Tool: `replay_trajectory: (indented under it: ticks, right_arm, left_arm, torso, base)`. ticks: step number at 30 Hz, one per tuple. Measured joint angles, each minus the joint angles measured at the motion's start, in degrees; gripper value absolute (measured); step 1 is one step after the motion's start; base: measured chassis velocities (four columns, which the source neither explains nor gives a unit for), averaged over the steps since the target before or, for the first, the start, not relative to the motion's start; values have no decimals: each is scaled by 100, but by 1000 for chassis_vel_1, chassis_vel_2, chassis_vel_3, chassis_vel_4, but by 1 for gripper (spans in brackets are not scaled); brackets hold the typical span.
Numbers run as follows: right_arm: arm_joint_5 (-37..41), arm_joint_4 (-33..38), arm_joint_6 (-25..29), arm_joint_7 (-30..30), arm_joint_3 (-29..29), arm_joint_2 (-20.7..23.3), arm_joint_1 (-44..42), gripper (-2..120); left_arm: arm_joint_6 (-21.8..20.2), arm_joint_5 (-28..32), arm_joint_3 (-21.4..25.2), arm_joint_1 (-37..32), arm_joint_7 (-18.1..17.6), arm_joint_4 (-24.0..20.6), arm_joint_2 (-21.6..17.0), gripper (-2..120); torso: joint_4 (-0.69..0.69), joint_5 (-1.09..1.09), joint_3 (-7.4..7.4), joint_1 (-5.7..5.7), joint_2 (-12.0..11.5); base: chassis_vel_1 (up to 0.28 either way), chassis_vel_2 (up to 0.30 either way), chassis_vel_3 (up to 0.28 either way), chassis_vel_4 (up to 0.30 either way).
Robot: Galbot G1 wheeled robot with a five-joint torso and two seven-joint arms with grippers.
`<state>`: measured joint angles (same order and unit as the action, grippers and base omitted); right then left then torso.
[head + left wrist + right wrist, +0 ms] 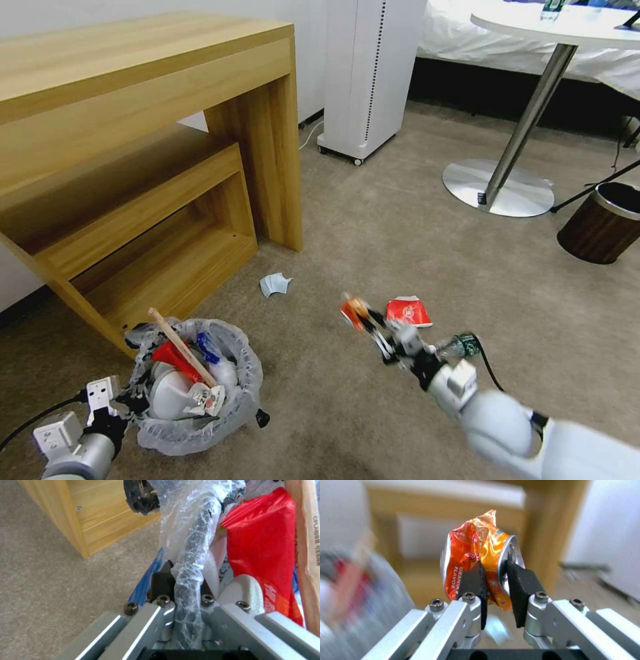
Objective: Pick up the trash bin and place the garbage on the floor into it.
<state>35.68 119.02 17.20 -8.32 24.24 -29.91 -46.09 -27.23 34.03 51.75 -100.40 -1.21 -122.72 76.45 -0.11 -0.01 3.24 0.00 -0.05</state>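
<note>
Beige carpet floor [373, 220] spreads beside a wooden desk. At left, the left tool [130, 405] clamps the bagged rim of the trash bin [193, 387], already holding litter. Farther right, the right tool [375, 331] pinches a crushed orange can [476, 562] in mid-air, apart from the bin. The crushed can could slip out mid-swing and miss.

left gripper [186, 580] low, jaws clamped | right gripper [495, 580] raised mid-air, jaws pinched closed

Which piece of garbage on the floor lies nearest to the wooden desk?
The pale blue mask, crumpled on the floor just before the desk leg. The red wrapper and clear bottle lie farther out.
</note>
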Motion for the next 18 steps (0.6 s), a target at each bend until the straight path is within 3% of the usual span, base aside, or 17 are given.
replay_trajectory:
  ticks: [4,7,8,10,18]
  right_arm:
    - [730,413,39,270,513,-30,848,14]
    - [1428,474,-99,216,1562,-465,1881,14]
    - [1428,474,-99,216,1562,-465,1881,14]
    - [1800,383,-343,-142,2270,-903,2624,14]
    - [2318,-229,-819,-802,3599,-1948,3713,14]
  left_arm:
    - [-86,-7,-88,69,-33,-42,-29,1]
    - [-130,-22,-112,45,-53,-148,-1,1]
    - [-130,-22,-112,45,-53,-148,-1,1]
    - [-139,-22,-98,1,-54,-231,23,1]
    - [-139,2,-20,-100,-58,-397,101,1]
  torso:
    - [-2,-2,0,0,0]
    - [-1,1,0,0,0]
    - [-1,1,0,0,0]
    - [-2,1,0,0,0]
    - [1,0,0,0,0]
  base:
    - [0,0,0,0]
    - [0,0,0,0]
    - [0,0,0,0]
    - [0,0,0,0]
    - [0,0,0,0]
